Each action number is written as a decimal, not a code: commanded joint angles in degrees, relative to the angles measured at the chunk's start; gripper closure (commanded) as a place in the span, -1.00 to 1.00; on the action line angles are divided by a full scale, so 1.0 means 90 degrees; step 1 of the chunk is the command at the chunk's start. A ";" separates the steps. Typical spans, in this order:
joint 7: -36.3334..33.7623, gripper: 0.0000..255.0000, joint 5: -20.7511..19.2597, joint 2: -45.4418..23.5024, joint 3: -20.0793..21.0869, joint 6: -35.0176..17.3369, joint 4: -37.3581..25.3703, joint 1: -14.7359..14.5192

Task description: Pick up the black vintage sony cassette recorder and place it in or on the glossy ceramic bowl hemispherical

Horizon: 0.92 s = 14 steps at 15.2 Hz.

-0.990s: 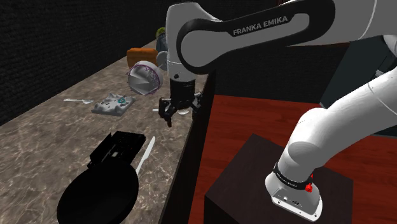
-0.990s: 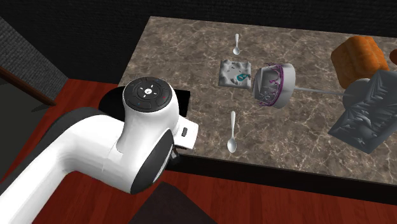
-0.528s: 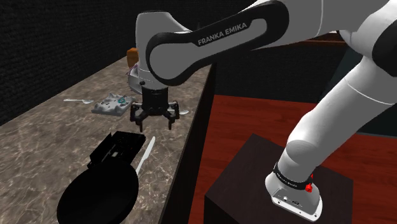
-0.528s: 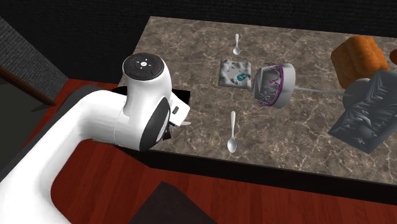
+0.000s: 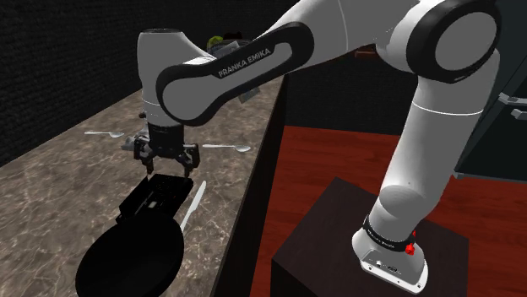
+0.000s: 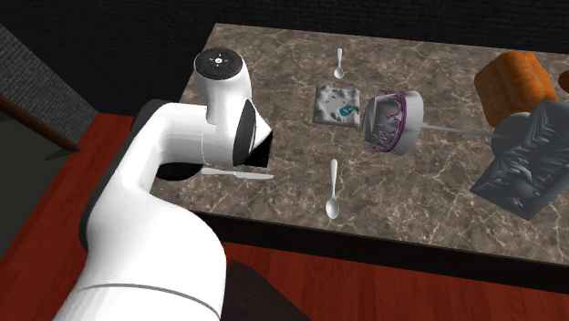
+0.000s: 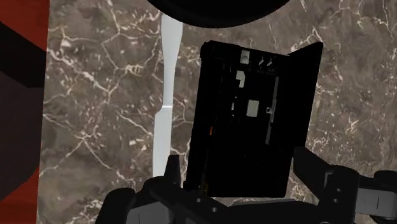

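Hovering just above the black cassette recorder, the hand is released. Its fingers are spread to either side of the recorder's body without touching it, apparently lined up to close across the narrower width. The recorder lies flat on the marble tabletop, a white utensil alongside it. One end sits just beside the black bowl, so the carry should be short.

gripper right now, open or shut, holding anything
gripper: jaws open, holding nothing, poised over the black cassette recorder
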<state>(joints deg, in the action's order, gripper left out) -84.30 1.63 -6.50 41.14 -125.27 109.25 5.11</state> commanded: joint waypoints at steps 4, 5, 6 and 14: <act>-0.1636 -1.00 -0.1119 -0.1341 -0.0317 -0.0067 -0.1296 -0.0574; -0.1752 -1.00 -0.1190 -0.1450 -0.0378 -0.0058 -0.1427 -0.0651; -0.1772 -1.00 -0.1224 -0.1499 -0.0401 -0.0120 -0.1408 -0.0679; -0.1925 -1.00 -0.1479 -0.1853 -0.0523 -0.0507 -0.1323 -0.0840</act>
<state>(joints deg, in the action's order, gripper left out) -101.58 -11.54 -22.98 36.51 -129.59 97.30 -2.39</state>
